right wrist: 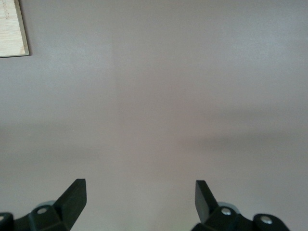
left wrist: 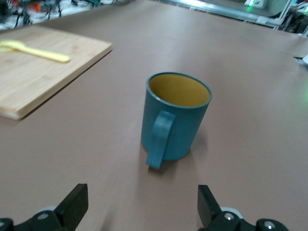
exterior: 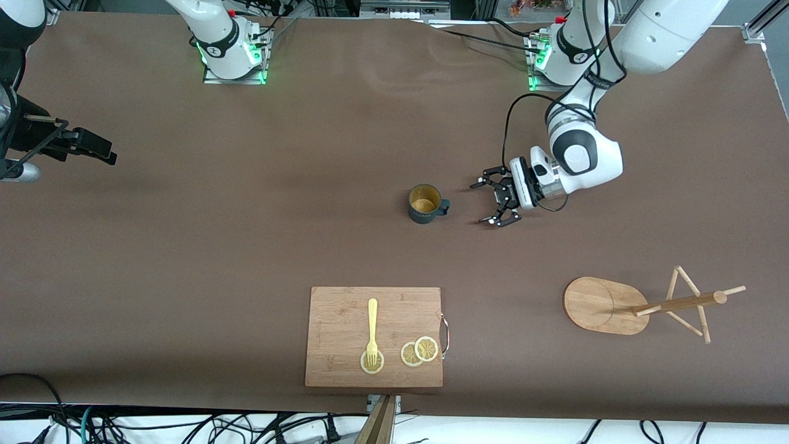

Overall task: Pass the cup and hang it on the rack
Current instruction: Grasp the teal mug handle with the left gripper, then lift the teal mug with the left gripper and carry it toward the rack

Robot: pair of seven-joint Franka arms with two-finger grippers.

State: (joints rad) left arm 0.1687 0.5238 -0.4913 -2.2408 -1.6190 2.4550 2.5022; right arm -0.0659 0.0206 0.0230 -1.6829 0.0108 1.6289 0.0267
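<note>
One teal mug [exterior: 425, 204] stands upright mid-table, smooth outside, tan inside, its single handle turned toward my left claw [exterior: 495, 202], which hangs spread wide just beside that handle, apart from it. One bamboo mug tree [exterior: 653, 303] stands upright on its base, nearer the front camera than the mug, toward my left arm's end. One bamboo cutting board [exterior: 345, 327], also nearer than the mug, carries one yellow fork [exterior: 372, 330] and three lemon slices [exterior: 420, 351]. My right claw [right wrist: 139, 197] waits spread over bare brown tabletop [exterior: 246, 216].
</note>
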